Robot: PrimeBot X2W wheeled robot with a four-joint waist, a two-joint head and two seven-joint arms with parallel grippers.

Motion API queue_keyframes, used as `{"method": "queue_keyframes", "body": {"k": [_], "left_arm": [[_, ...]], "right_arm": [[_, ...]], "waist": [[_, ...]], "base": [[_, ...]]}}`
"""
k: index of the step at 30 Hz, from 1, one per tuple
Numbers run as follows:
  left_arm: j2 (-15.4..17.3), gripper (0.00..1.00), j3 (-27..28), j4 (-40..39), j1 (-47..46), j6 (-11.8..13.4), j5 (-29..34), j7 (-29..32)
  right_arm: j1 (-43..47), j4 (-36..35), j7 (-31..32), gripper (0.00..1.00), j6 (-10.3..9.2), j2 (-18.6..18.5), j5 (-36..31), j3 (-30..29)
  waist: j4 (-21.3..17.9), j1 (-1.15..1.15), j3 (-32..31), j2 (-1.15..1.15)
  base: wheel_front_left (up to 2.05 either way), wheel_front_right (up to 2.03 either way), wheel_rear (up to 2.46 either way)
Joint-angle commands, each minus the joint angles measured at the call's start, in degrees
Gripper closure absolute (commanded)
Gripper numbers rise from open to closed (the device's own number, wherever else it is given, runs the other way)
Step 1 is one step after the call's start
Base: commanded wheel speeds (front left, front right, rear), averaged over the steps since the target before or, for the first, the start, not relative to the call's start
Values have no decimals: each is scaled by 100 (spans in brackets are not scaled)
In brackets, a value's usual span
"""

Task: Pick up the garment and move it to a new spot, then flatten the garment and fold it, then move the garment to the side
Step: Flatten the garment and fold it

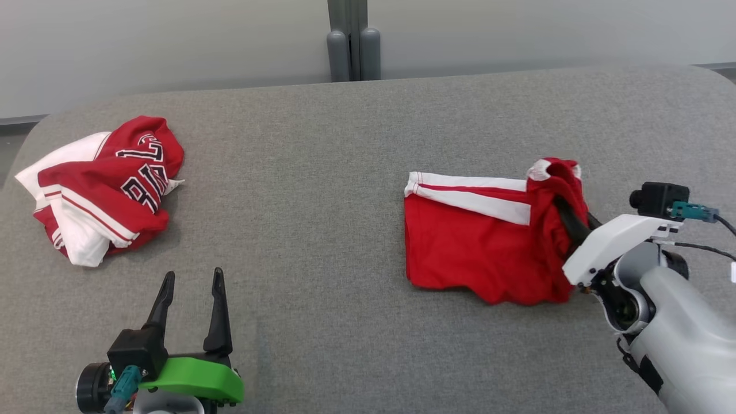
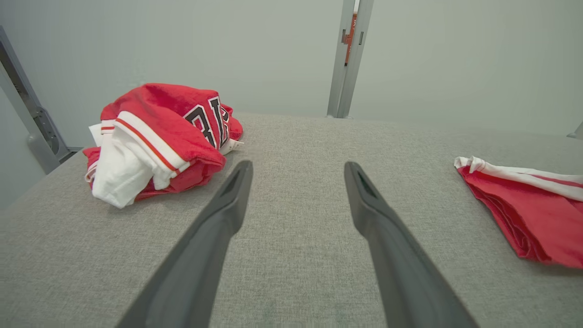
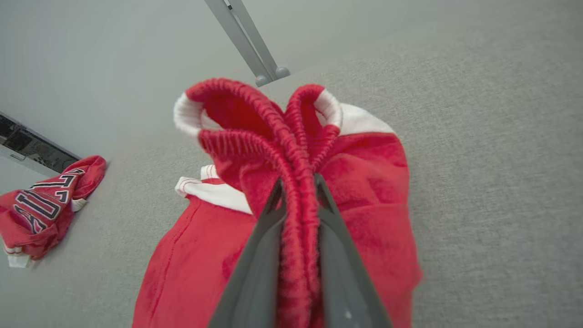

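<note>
The garment (image 1: 471, 247) is a pair of red shorts with a white side stripe, lying folded on the right half of the grey padded table (image 1: 310, 230). Its elastic waistband end is bunched and lifted. My right gripper (image 1: 559, 202) is shut on that waistband; in the right wrist view the gathered red band (image 3: 298, 150) runs between the two dark fingers of the gripper (image 3: 298, 183). The left gripper (image 1: 193, 275) stands open over bare table at the lower left, holding nothing. From the left wrist the shorts (image 2: 533, 214) lie far to the right of the open gripper (image 2: 298, 166).
A crumpled red and white jersey (image 1: 109, 184) with dark lettering lies at the table's left side, just beyond the left gripper, and shows as the jersey (image 2: 159, 136) and the jersey (image 3: 41, 205) from the wrists. A grey post (image 1: 352, 40) stands behind the table's far edge.
</note>
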Motion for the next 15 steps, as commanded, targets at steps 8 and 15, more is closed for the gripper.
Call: {"method": "queue_keyframes", "body": {"k": [8,15], "left_arm": [[10,0,-54,1,-9,70,-78,-1],[11,0,-176,11,-136,96,-135,-1]], "right_arm": [[-165,-212,123,100,-4,567,253,54],[-481,337,15,100,-4,1188,87,-16]], "waist": [[141,0,84,0],[281,0,210,0]], "base": [[0,0,0],[0,0,0]]}}
